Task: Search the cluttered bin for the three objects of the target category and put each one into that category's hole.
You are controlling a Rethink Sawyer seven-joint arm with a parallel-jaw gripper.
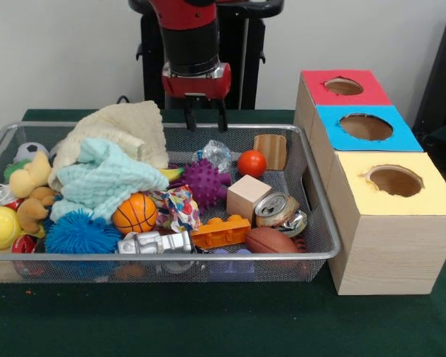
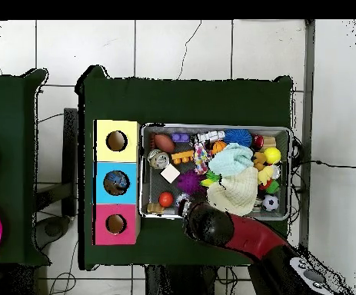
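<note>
The bin (image 1: 323, 253) sits on the green table (image 1: 208, 327), full of toys and cloths. The hole (image 1: 366, 126) in the blue box top is near its centre in the front view. My gripper (image 1: 204, 117) hangs open and empty above the far rim, near the purple spiky ball (image 1: 206, 183).

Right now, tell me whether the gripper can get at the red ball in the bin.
Probably yes. The gripper hangs open over the bin's far rim, and the red ball lies uncovered just in front, with the wooden block, the beige cube and the crumpled clear plastic close beside it.
</note>
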